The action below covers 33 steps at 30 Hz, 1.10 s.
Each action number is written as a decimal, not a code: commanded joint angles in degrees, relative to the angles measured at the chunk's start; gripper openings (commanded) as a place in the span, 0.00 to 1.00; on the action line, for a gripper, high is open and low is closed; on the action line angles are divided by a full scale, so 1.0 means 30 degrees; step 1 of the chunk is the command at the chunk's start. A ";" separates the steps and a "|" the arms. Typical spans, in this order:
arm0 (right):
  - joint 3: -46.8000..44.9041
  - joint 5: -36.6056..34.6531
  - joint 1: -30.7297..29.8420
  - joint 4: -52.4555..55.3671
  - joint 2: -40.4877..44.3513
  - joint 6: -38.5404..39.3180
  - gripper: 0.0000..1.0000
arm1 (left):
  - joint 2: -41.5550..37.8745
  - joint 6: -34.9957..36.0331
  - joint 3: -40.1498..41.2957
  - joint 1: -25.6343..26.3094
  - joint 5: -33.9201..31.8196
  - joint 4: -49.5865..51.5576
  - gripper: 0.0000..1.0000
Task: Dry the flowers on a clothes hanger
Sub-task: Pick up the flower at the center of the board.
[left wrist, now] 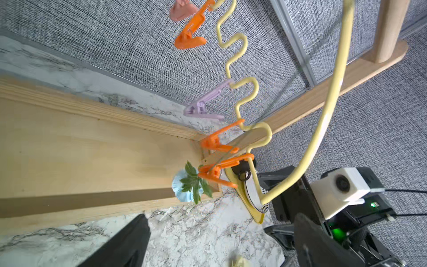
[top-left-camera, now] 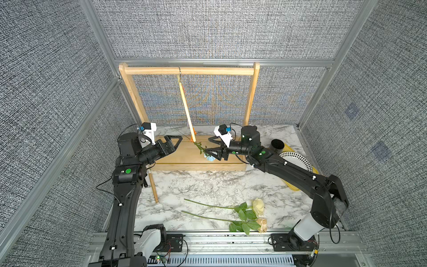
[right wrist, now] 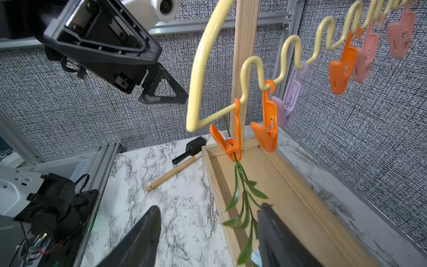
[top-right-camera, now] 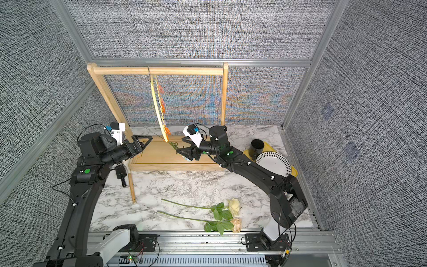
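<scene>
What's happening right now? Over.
Left gripper open, clear. Right gripper open around blue flower; orange clip holds its stem. Cream rose, tan rose on table. Nothing blocking.

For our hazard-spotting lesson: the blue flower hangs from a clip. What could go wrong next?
The right gripper straddles the leaves of the blue flower; withdrawing could snag them and tug the stem from the orange clip. The hanger hangs only by its hook, so a bump may swing it.

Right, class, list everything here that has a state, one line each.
blue flower, hanging bloom-down from a clip
orange clip, shut on its stem
hanger, hooked on wooden rack
cream rose, lying on table
tan rose, lying on table
left gripper, open, empty
right gripper, open
</scene>
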<state>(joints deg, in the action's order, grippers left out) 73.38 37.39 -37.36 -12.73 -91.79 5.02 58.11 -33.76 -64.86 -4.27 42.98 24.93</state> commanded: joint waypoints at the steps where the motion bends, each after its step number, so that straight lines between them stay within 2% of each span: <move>1: -0.0683 0.0341 0.0368 0.1368 0.0751 0.1257 0.68 | -0.0478 0.1058 -0.0185 -0.0042 0.0336 -0.0263 1.00; 4: -0.1449 0.0381 0.0538 0.2127 0.1439 0.2099 0.68 | -0.0884 0.3059 -0.0919 -0.0053 0.2101 0.0456 1.00; 6: -0.1736 0.0685 0.0503 0.3107 0.1732 0.2995 0.68 | -0.1263 0.4488 -0.1365 -0.0071 0.1735 0.1973 1.00; 9: -0.2274 0.1014 0.0226 0.4843 0.2356 0.4699 0.68 | -0.1908 0.6038 -0.1419 -0.0086 0.0001 0.3928 1.00; 14: -0.3663 0.0747 -0.0344 0.7387 0.3690 0.7360 0.68 | -0.2732 0.6678 -0.0148 -0.0075 -0.1752 0.4959 0.99; 16: -0.3929 0.0024 -0.0736 0.8876 0.3882 0.8598 0.68 | -0.2985 0.6619 0.0234 -0.0070 -0.3291 0.5301 0.98; 18: -0.4159 -0.0779 -0.1298 1.0301 0.3838 0.9773 0.67 | -0.3179 0.6430 0.0380 -0.0085 -0.6177 0.5816 0.95; 20: -0.4527 -0.1901 -0.2051 1.1571 0.3567 1.0901 0.66 | -0.3601 0.5148 0.0698 -0.0070 -1.0220 0.6195 0.95; 23: -0.4627 -0.3986 -0.3443 1.3472 0.2616 1.2295 0.65 | -0.3886 0.3304 0.1358 -0.0081 -1.3680 0.6237 0.98; 29: -0.5050 -0.6525 -0.5098 1.4885 0.0583 1.2465 0.64 | -0.2880 -0.0834 0.2122 -0.0099 -1.5828 0.6971 1.00; 33: -0.5528 -0.7698 -0.5682 1.4720 -0.0363 1.2185 0.64 | -0.2423 -0.2715 0.2907 -0.0238 -1.5557 0.6878 1.00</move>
<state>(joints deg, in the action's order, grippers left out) 57.25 18.83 -53.65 29.52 -91.68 41.06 50.35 -34.81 -57.14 -4.69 -1.30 45.17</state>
